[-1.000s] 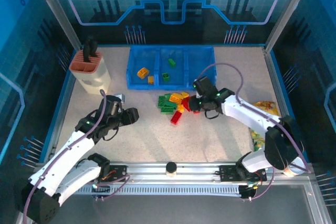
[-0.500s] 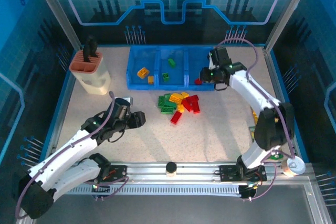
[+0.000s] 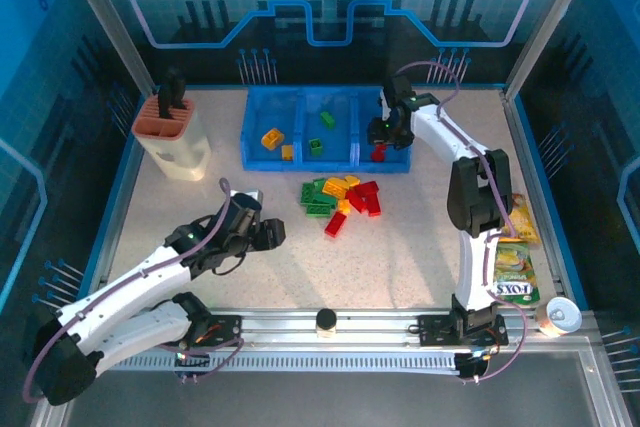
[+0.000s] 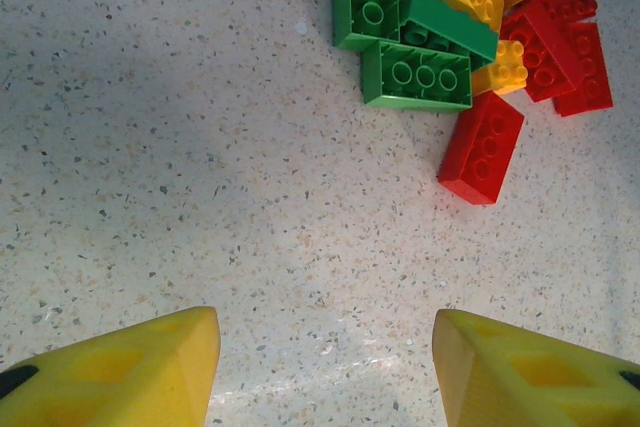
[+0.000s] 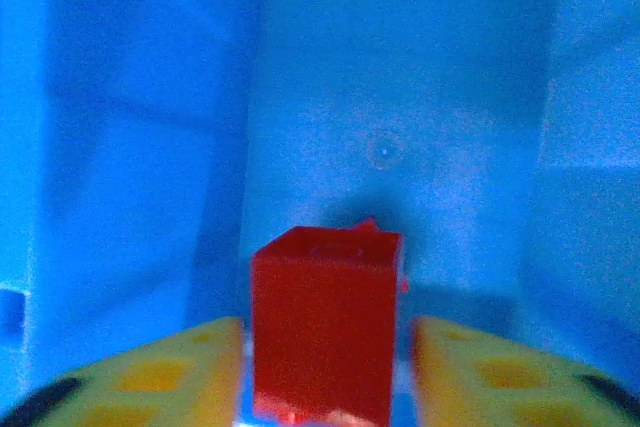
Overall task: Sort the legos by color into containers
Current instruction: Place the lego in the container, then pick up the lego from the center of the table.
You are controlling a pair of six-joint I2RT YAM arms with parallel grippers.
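Note:
The loose legos [image 3: 342,199] lie in a red, green and yellow heap at mid-table, seen up close in the left wrist view with a green brick [image 4: 417,76] and a red brick [image 4: 482,147] nearest. My left gripper [image 3: 268,235] [image 4: 325,347] is open and empty, low over bare table just left of the heap. The blue containers [image 3: 350,161] hold yellow bricks [image 3: 272,137] on the left and green ones [image 3: 316,145] in the middle. My right gripper [image 3: 381,137] [image 5: 328,347] hangs in the right bin. A red brick [image 5: 325,337] [image 3: 378,154] stands between its fingers, with a slim gap on the right side.
A beige holder with a terracotta top [image 3: 172,132] stands at the back left. Yellow-green snack packets [image 3: 508,272] lie along the right edge beside the right arm. A small white cup [image 3: 560,315] sits at the near right corner, and a black knob [image 3: 325,320] on the front rail.
My right arm swung from the heap up to the right bin, carrying the red brick. My left gripper slid right, closer to the heap.

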